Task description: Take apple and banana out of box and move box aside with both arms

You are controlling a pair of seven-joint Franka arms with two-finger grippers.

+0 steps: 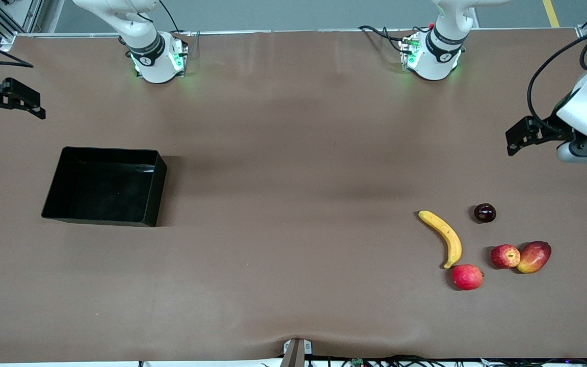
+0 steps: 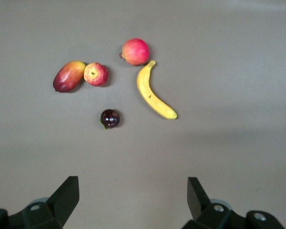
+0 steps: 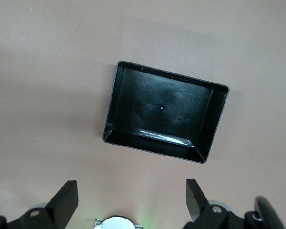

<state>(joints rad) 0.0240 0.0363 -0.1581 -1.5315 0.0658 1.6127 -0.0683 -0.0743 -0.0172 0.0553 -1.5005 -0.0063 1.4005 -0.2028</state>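
With the glossy black rectangular plastic box (image 1: 104, 186) empty and the streaked red apple (image 1: 505, 256) and long yellow banana (image 1: 444, 237) on the counter (image 1: 293, 168), we judge the task done, left gripper (image 1: 516, 137) and right gripper (image 1: 23, 104) raised, jaws wide.

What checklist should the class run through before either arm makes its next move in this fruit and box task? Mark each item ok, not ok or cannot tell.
1. Box holds no fruit: ok, its inside shows bare in the right wrist view.
2. Banana out of the box: ok, it lies on the table toward the left arm's end.
3. Apple out of the box: ok, it touches the mango.
4. Left claw open and holding nothing: ok.
5. Right claw open and holding nothing: ok.
6. Box moved aside: cannot tell; it sits toward the right arm's end, apart from the fruit.
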